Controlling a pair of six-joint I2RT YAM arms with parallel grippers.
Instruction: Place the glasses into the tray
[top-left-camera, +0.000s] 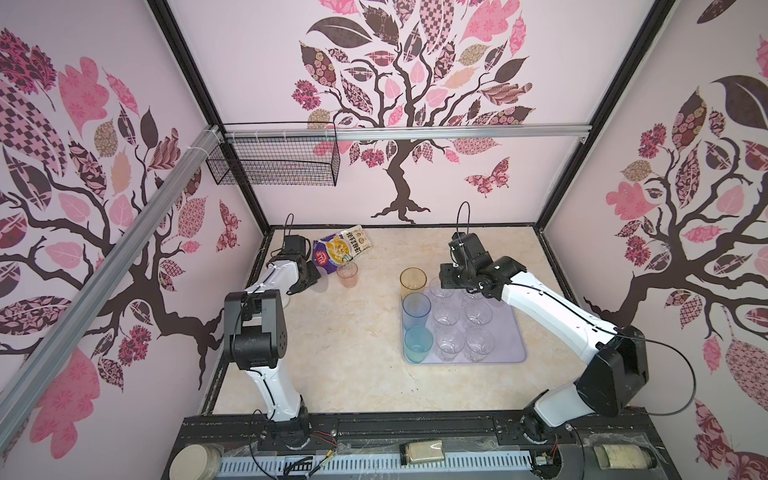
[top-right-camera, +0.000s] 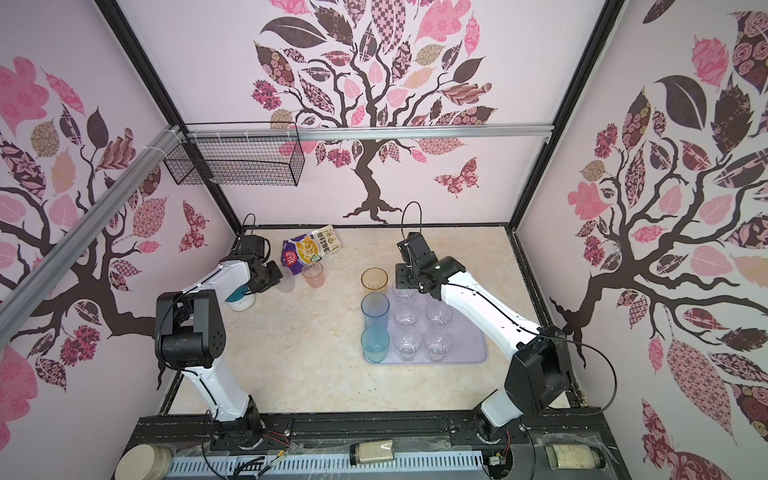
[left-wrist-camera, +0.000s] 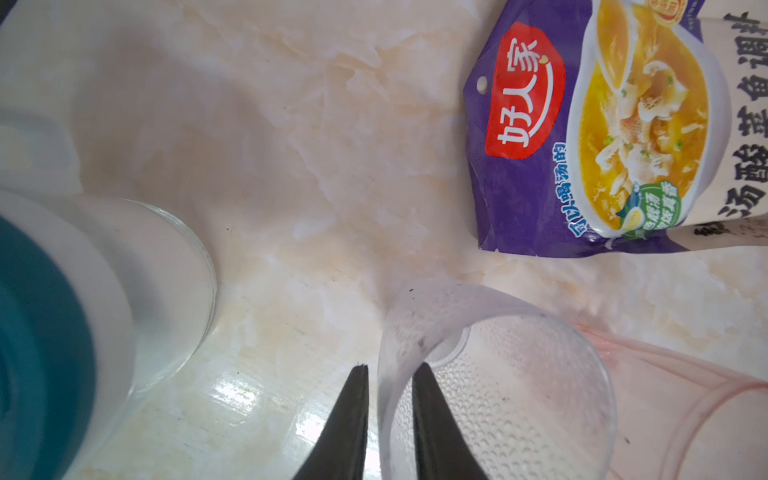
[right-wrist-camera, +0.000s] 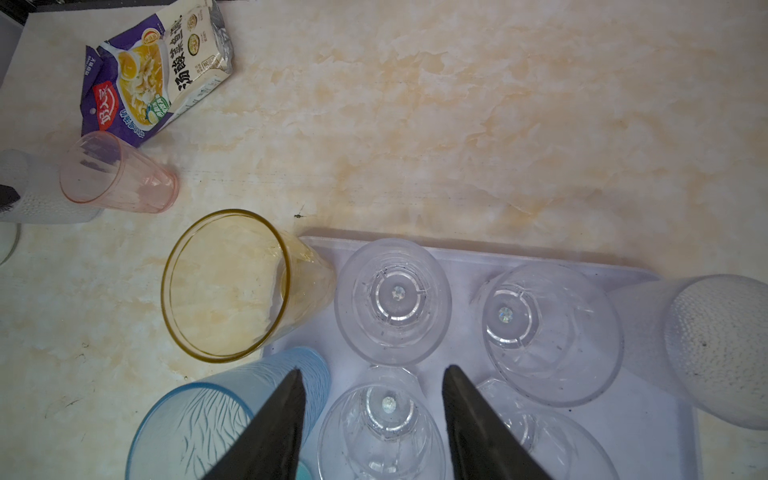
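**Left gripper** (left-wrist-camera: 392, 365)
- Jaws narrow, straddling the wall of a frosted dimpled clear plastic tumbler (left-wrist-camera: 498, 399).
- One black finger (left-wrist-camera: 432, 424) is inside the mouth, against the wall. The other is outside, with a thin sliver of tabletop showing between it and the wall.
- Cannot tell whether the wall is actually pinched.
- This tumbler is over the beige marbled tabletop (left-wrist-camera: 311, 166), well apart from the tray.
- A small pink ribbed plastic tumbler (left-wrist-camera: 685, 399) is just beyond it on the inner finger's side. Whether the two touch, cannot tell.
- A purple soup-mix packet (left-wrist-camera: 582, 137) lies ahead of the tips, clear of them.
- A squat white jar with teal lid (left-wrist-camera: 50, 332) sits off the outer finger's side, apart.

**Right gripper** (right-wrist-camera: 372, 370)
- Jaws moderately wide, with nothing between the pads. They hang above the flat pale-lavender rectangular plastic tray (right-wrist-camera: 648, 407).
- Below the gap is a short clear ribbed tumbler (right-wrist-camera: 382, 419), upright in the tray. More of the same kind stand ahead of the tips and outside one finger.
- Outside the other finger is a tall blue transparent tumbler (right-wrist-camera: 199, 424).
- Ahead of that stands a tall amber transparent tumbler (right-wrist-camera: 224, 286), at the tray's corner.
- In a top view, a shorter teal transparent tumbler (top-left-camera: 417, 343) stands in the tray behind the blue one, farther from the jaws.
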